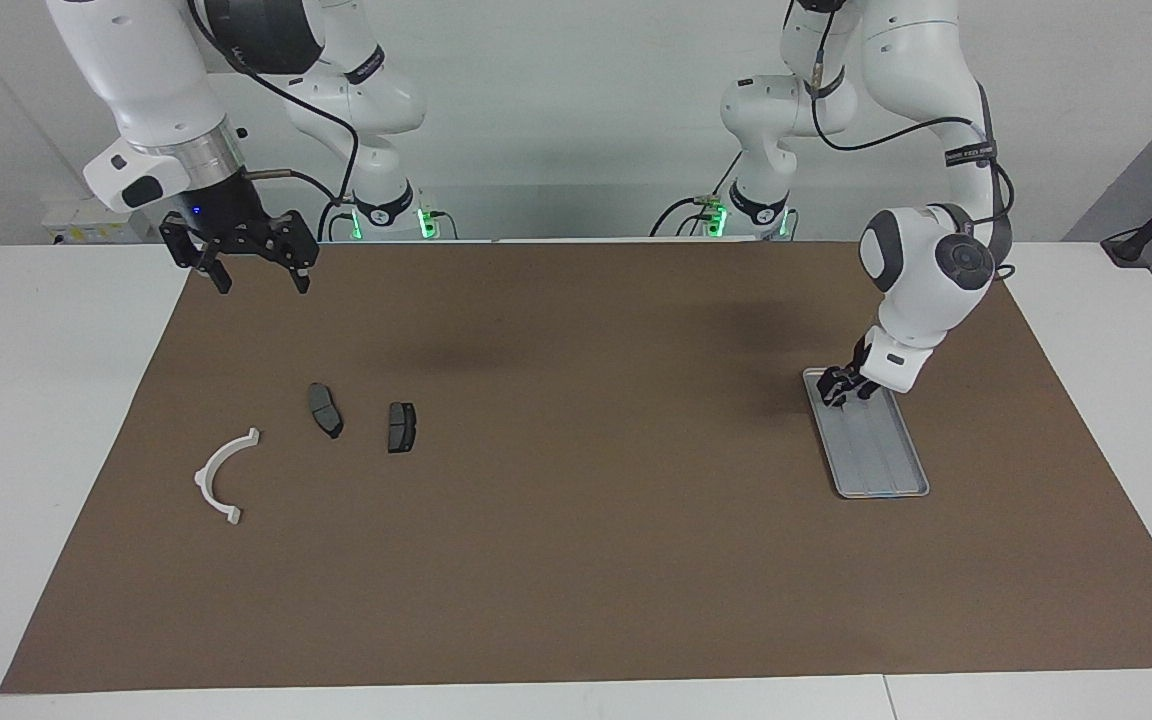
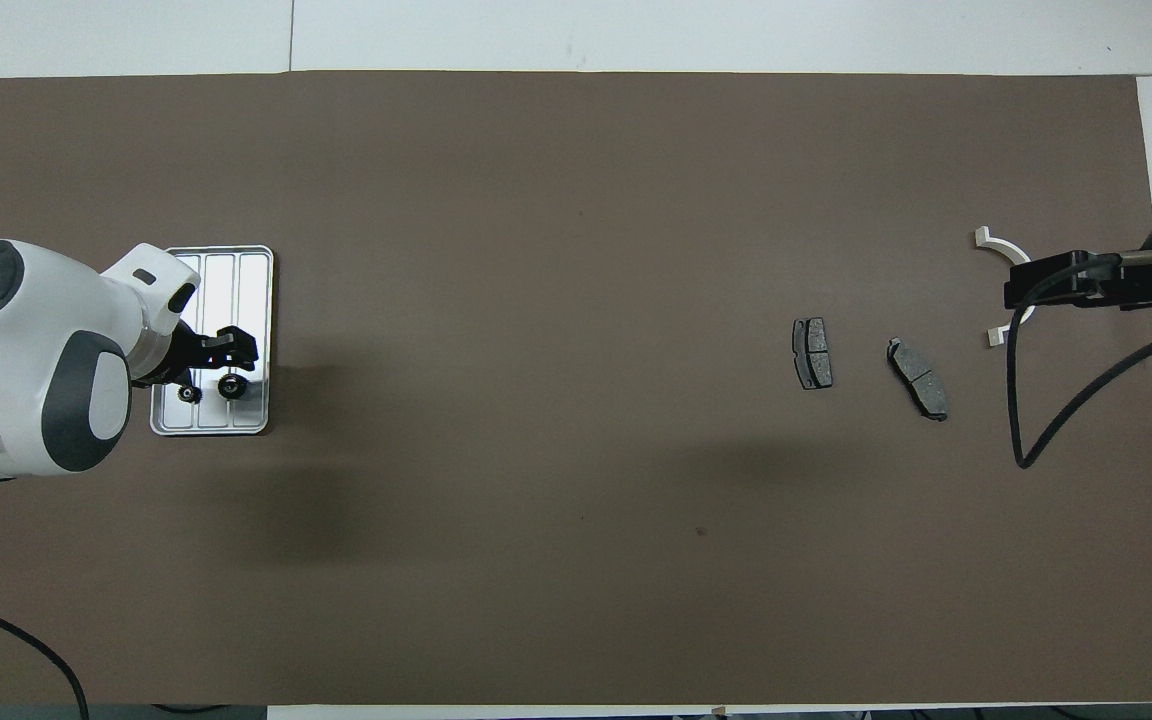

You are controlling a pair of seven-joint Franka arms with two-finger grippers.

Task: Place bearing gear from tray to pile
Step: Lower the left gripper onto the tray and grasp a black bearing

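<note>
The silver ridged tray [image 1: 881,460] lies toward the left arm's end of the table and also shows in the overhead view [image 2: 236,275]. A small dark round bearing gear [image 2: 229,384] sits on the tray's end nearer the robots. A second small dark round shape [image 2: 190,392] is beside it. My left gripper [image 1: 836,390] is low over that end, just above the gear [image 2: 234,352]. In the facing view it hides the gear. The pile is a white half-ring bracket [image 1: 221,475] and two dark plates [image 1: 325,409] [image 1: 401,427]. My right gripper [image 1: 261,280] is open and empty, waiting high over the mat's edge.
A brown mat [image 1: 576,560] covers most of the white table. In the overhead view the right gripper [image 2: 1021,285] partly covers the bracket [image 2: 998,243]. The two plates [image 2: 812,353] [image 2: 918,378] lie beside it, toward the table's middle. A black cable [image 2: 1016,400] hangs from the right arm.
</note>
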